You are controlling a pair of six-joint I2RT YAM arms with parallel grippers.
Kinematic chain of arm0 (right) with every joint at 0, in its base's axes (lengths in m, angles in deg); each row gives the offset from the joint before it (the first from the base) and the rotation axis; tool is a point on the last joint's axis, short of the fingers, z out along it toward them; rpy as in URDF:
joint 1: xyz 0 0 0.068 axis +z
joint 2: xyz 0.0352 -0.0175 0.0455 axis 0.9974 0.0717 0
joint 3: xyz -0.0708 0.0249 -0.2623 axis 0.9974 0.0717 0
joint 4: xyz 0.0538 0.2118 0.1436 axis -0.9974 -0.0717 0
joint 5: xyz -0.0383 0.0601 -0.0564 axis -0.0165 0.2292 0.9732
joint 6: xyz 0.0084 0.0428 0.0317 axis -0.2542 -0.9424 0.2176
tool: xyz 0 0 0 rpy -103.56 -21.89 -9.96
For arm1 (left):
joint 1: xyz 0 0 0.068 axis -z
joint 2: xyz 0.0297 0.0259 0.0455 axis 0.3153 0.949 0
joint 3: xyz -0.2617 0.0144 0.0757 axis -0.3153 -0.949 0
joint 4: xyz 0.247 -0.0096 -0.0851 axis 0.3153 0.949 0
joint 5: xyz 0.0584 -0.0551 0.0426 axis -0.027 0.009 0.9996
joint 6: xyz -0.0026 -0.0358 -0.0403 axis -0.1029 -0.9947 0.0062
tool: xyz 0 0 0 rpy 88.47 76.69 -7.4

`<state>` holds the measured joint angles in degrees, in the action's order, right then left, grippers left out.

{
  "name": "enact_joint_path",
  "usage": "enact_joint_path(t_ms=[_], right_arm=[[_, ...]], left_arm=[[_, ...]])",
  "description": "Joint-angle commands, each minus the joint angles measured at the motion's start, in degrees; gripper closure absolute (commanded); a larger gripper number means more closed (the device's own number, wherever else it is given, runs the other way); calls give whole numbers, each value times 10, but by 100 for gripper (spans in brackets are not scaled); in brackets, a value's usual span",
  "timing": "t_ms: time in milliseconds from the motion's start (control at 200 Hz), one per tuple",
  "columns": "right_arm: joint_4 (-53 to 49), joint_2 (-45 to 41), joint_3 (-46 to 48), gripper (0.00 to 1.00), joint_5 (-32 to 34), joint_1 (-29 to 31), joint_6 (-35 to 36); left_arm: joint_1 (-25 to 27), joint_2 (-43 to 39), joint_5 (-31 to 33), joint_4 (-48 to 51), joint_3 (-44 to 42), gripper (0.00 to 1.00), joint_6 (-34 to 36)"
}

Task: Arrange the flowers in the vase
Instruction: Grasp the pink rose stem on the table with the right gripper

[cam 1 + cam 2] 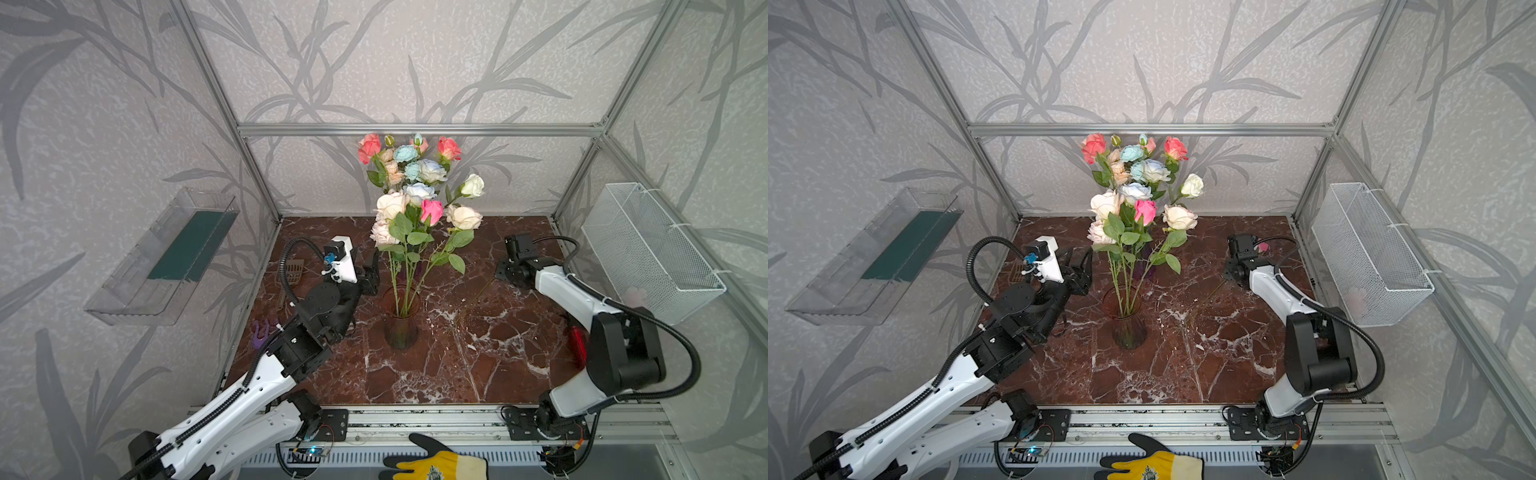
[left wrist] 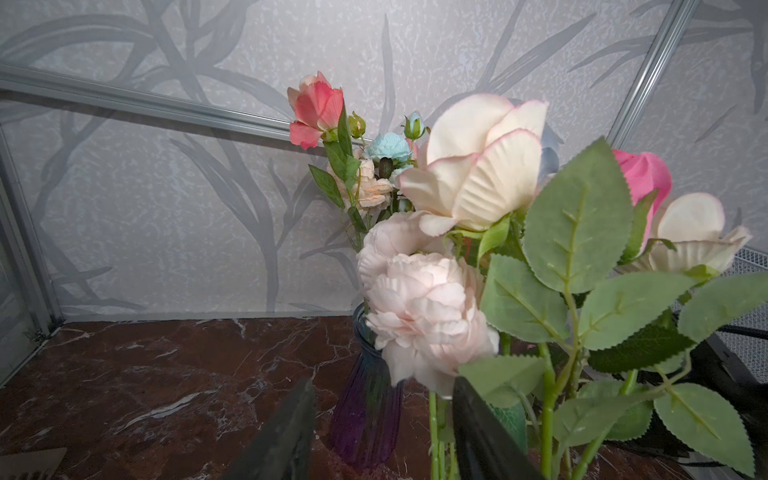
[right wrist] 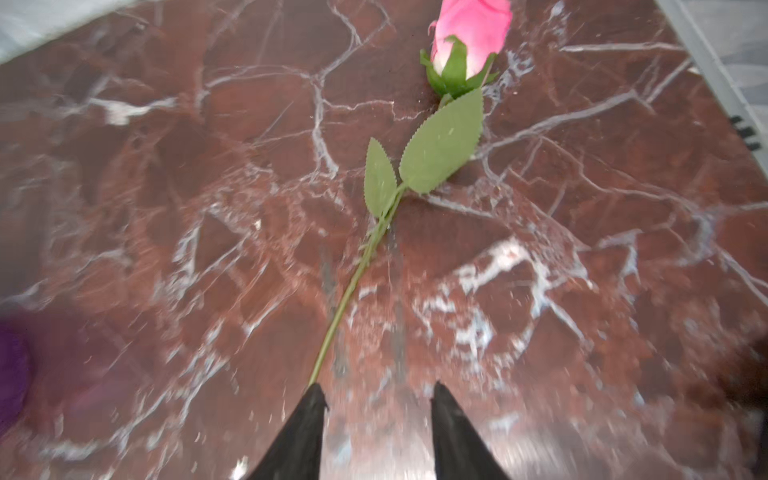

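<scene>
In both top views a ribbed glass vase (image 1: 401,320) (image 1: 1125,320) stands mid-table. It holds several flowers (image 1: 415,216) with cream, pink and white heads. Behind it a purple-blue vase (image 2: 365,407) holds coral, pale blue and peach flowers (image 1: 409,156). My left gripper (image 1: 372,268) (image 2: 381,386) is open just left of the front stems (image 2: 434,432) and holds nothing. A pink rose (image 3: 471,37) lies flat on the marble, and its stem (image 3: 353,286) runs under one fingertip (image 3: 316,388). My right gripper (image 3: 376,388) (image 1: 503,275) stands open over that stem end.
A slotted spatula (image 1: 293,270) and a purple tool (image 1: 262,332) lie at the left table edge. At the right edge, beside my right arm, is a red object (image 1: 577,345). A white mesh basket (image 1: 648,249) hangs on the right wall and a clear tray (image 1: 166,257) on the left. A work glove (image 1: 436,461) rests at the front.
</scene>
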<state>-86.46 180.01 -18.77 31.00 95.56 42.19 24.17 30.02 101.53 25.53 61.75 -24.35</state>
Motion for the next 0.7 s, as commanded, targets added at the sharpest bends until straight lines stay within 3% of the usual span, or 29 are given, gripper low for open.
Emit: enact_joint_path(t_ms=[0,260,695], right_arm=[[-82,74,-78,62,-18,-8,6],[-133,171,-178,63,-41,-28,-7],[-126,249,-212,66,-88,-46,-16]], left_arm=[[-3,-17,-19,3,-2,46,-27],[-7,-30,-43,10,0,46,-33],[-15,-26,-46,4,-8,46,-37]])
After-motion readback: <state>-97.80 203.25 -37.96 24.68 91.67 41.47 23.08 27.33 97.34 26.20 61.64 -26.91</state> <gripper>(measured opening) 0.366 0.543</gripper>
